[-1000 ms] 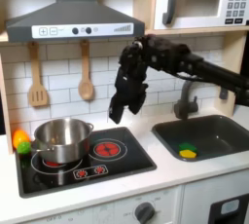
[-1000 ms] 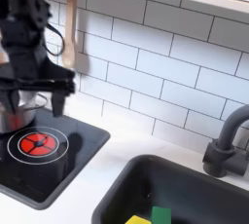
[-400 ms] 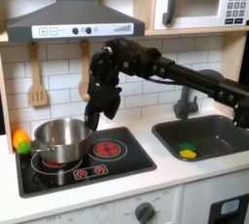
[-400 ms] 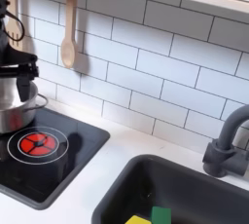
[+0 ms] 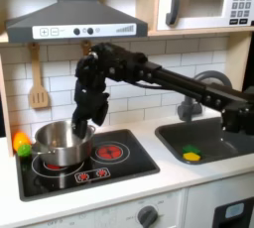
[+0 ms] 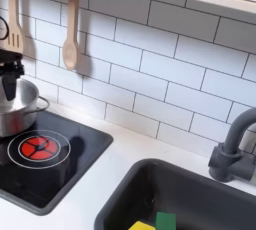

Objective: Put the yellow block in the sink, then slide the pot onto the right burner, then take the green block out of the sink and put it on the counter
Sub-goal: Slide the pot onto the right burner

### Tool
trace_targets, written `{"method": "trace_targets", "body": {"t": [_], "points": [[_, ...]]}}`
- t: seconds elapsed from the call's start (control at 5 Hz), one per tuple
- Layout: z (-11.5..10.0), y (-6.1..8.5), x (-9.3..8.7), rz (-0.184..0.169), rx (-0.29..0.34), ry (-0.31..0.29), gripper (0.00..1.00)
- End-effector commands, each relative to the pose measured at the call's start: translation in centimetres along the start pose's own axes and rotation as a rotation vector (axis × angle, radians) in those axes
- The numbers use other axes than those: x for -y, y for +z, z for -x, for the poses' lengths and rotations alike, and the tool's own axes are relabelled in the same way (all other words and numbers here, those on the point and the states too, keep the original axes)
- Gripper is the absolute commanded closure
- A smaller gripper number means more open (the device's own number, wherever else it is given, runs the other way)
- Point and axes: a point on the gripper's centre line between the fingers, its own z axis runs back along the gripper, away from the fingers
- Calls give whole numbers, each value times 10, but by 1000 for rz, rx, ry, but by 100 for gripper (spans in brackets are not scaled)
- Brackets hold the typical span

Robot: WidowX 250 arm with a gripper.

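Toy kitchen, cream-white counter (image 5: 189, 177) with a glossy black cooktop on the first exterior view's left and a dark grey sink (image 5: 238, 131) on its right.

Black arm reaches across from the first exterior view's right; gripper (image 5: 79, 131) hangs low over the pot (image 5: 62, 143), fingers pointing down at the pot's far rim. Fingers too dark and blurred against the arm: cannot tell whether they are spread or closed, or whether they touch the rim.

Pot is shiny silver, sits on the leftmost red-ring circle, short handle toward the first exterior view's left. Right burner (image 5: 109, 152) just beside it, bare. In the second exterior view the pot (image 6: 14, 109) shows at the left edge, the burner (image 6: 38, 147) in front of it.

Yellow block (image 6: 141, 225) and green block (image 6: 165, 220) lie side by side, touching, on the sink floor (image 6: 200, 189). In the first exterior view they read as one yellow-green spot.

Orange-and-green toy vegetable (image 5: 20, 143) at the cooktop's left edge. Two wooden utensils hang on the tiled wall under the range hood. Microwave (image 5: 203, 1) above; its display digits read "01:30". Small red markings on the cooktop's front edge, unreadable.
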Motion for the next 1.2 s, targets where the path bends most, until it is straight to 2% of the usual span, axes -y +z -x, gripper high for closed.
{"method": "trace_targets", "body": {"t": [0.0,0.2,0.6,0.8,1.0], "points": [[-18,-9,-19,-8,-4,49,0],[-23,-15,-24,-14,-13,59,0],[-20,-37,-18,-13,-84,45,0],[-18,-46,-20,-13,-109,54,0],[-19,-42,-21,-18,-97,61,0]]}}
